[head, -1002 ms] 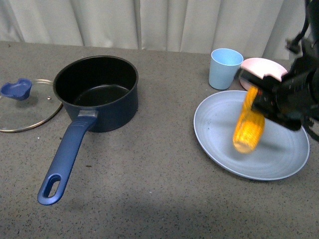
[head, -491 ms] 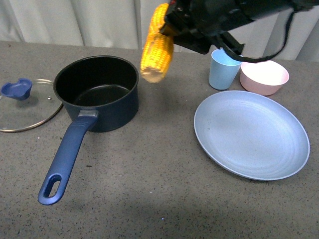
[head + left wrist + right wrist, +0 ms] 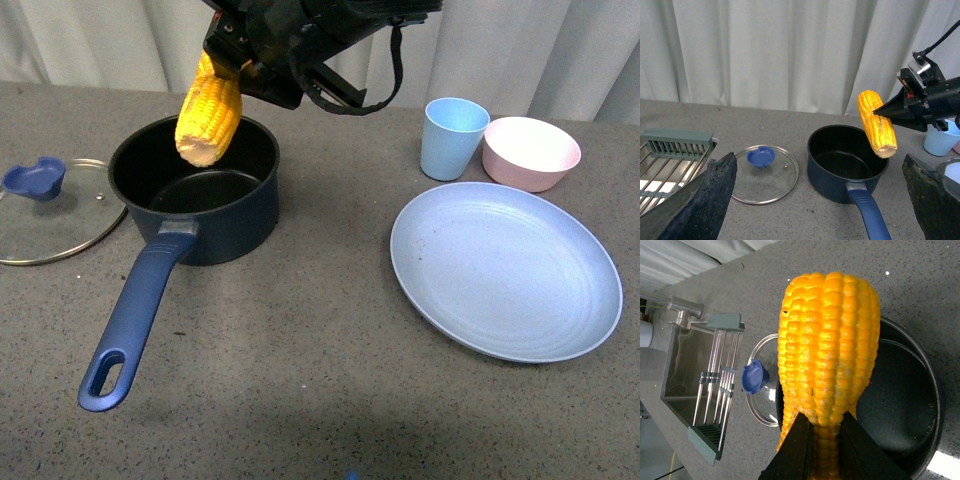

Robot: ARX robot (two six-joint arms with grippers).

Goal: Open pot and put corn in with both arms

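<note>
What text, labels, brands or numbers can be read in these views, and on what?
No readable text in any view.
Pot, glass lid, corn, cup, bowl, plate: plain, no print visible.
Dish rack: no label visible.

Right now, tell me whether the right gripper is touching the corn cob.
Touching. The right wrist view shows the right gripper with its two black fingers pressed against opposite sides of the corn cob, with no gap.
</note>
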